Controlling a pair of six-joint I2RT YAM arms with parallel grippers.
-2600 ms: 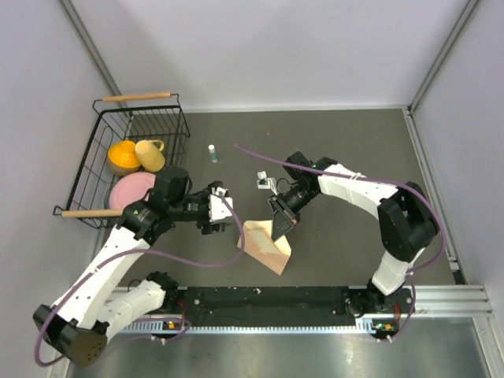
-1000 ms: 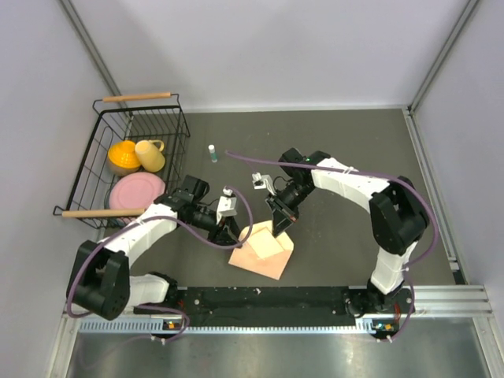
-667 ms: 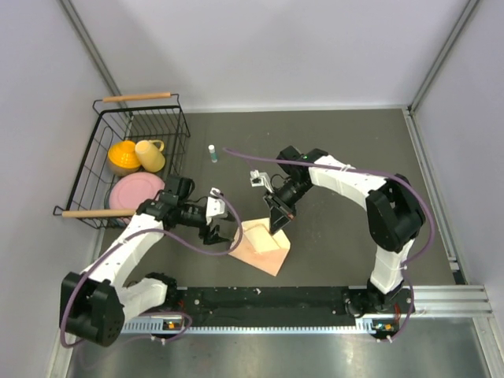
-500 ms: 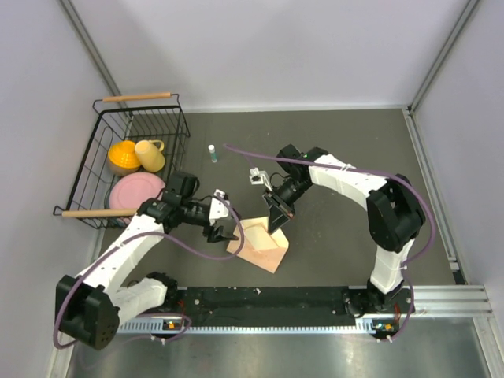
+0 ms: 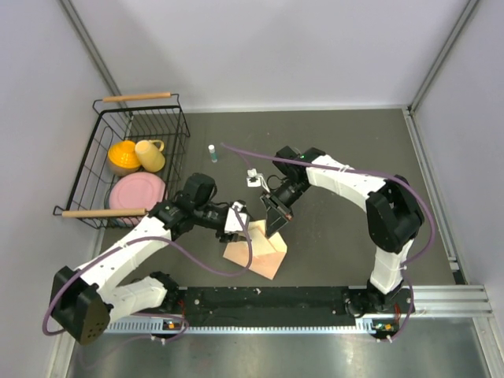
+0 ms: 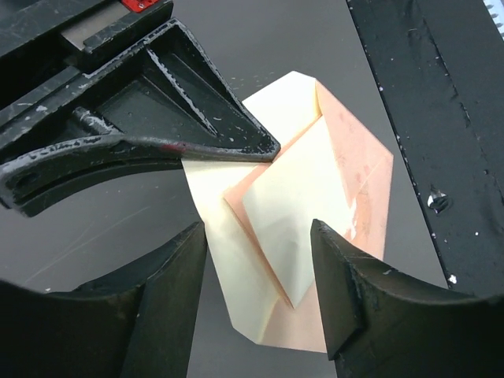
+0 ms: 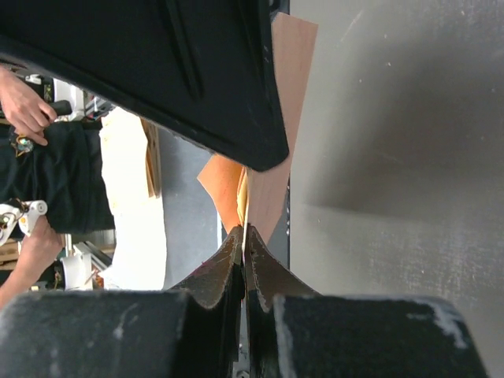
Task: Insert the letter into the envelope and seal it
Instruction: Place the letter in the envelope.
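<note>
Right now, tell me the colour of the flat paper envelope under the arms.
The flat paper envelope is peach-pink; the left wrist view shows it best.

Top view: even, diffuse overhead light, sharp throughout; soft short shadows on the dark grey matte table (image 5: 354,142); mild sheen on the silver metal rail (image 5: 449,299). Left wrist view: flat peach-and-cream paper envelope (image 6: 315,205) brightly lit, pale faces nearly washed out; black left gripper fingers (image 6: 346,291), near the lens, soft-focused. Right wrist view: black right gripper fingers (image 7: 213,276) blurred; left background overexposed; soft shadow band across table.
</note>
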